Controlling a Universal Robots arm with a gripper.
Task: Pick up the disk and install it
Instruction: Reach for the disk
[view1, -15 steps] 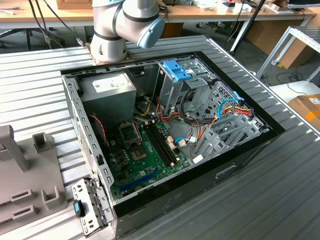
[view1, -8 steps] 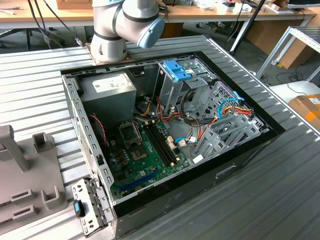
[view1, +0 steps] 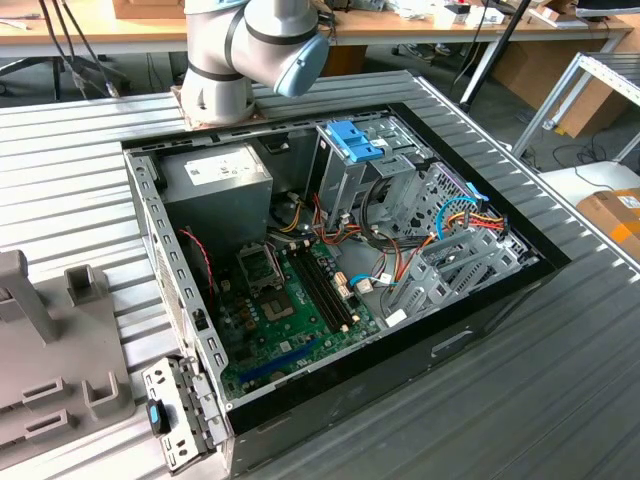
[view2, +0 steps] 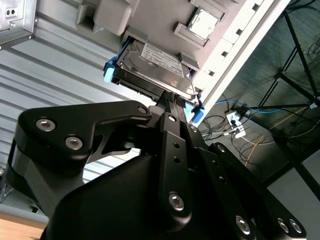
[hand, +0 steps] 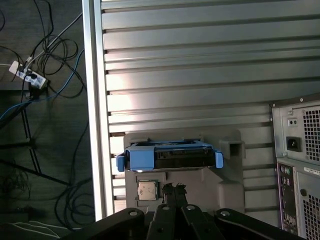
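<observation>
An open computer case (view1: 455, 345) lies on its side on a ribbed metal table (view1: 80, 170). Inside it, a grey power-supply box (view1: 215, 180) sits towards the exterior view's left, a green motherboard (view1: 290, 310) lies below it, and a tall metal cage (view1: 345, 185) topped by a blue latch (view1: 353, 140) stands beside bundled coloured cables (view1: 465, 215). A grey moulded fixture (view1: 50, 350) rests on the table at the exterior view's left. In both wrist views, this fixture (hand: 220, 175) carries what looks like a processor chip (hand: 148, 190) in a square pocket. A power strip (hand: 27, 75) lies among loose cables on the floor.
</observation>
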